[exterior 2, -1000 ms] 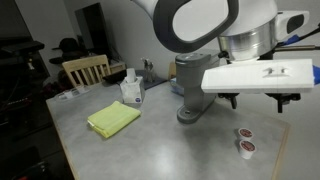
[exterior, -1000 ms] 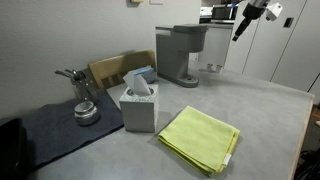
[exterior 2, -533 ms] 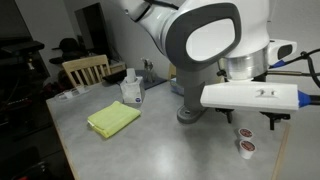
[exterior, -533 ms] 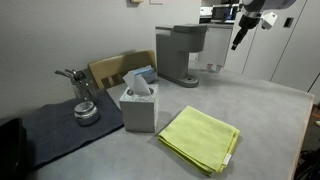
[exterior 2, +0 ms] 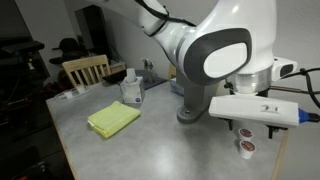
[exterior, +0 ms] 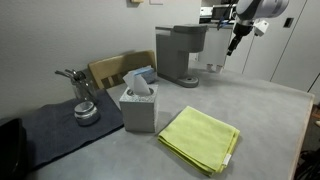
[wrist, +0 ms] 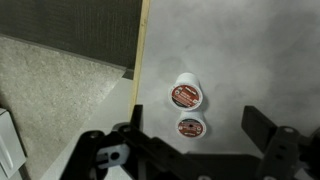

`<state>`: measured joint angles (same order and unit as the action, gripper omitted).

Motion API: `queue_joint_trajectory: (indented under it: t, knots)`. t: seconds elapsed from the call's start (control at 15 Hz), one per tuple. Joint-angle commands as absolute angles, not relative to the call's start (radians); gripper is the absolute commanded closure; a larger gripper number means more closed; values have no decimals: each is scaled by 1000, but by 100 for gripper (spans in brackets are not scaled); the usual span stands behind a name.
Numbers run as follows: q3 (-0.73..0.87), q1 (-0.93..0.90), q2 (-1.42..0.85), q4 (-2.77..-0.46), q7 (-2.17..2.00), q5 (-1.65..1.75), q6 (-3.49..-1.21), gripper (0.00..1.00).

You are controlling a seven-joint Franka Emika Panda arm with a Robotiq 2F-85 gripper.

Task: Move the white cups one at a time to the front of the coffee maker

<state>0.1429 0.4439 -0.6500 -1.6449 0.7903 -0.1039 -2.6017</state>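
Two white cups with reddish tops sit close together on the grey table near its edge, seen in the wrist view (wrist: 186, 95) (wrist: 192, 127) and in an exterior view (exterior 2: 245, 131) (exterior 2: 246, 148). My gripper (wrist: 198, 140) hangs above them, open and empty, with its fingers (wrist: 262, 130) still well above the cups. In an exterior view the gripper (exterior: 235, 40) is high at the back right, beside the grey coffee maker (exterior: 180, 55). The coffee maker (exterior 2: 188, 100) is in plain view left of the arm there.
A white tissue box (exterior: 138, 105) and a yellow cloth (exterior: 200, 138) lie mid-table. A dark mat with a metal pot (exterior: 86, 112) is at the left, with a wooden chair (exterior: 112, 70) behind. The table edge (wrist: 139, 70) runs just left of the cups, with carpet below.
The gripper has moved down and toward the coffee maker's side, closing in over the two cups. The cups have not moved.
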Motion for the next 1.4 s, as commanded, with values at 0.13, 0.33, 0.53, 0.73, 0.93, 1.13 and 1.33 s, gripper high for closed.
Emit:
queue_joint_trajectory:
  t: [0.13,0.33,0.53,0.73,0.93,1.13,1.33]
  knots:
    - [89,500,-750,-1533,794,-92,-2503,0]
    - [89,493,-742,-1561,780,-85,-2525,0]
    - [87,494,-752,-1555,780,-85,-2525,0]
    - [86,494,-751,-1555,780,-85,-2525,0]
    - [47,517,-787,-1542,805,-120,-2581,0]
    - [-8,550,-833,-1520,820,-155,-2644,0]
    - [-44,572,-877,-1500,826,-153,-2722,0]
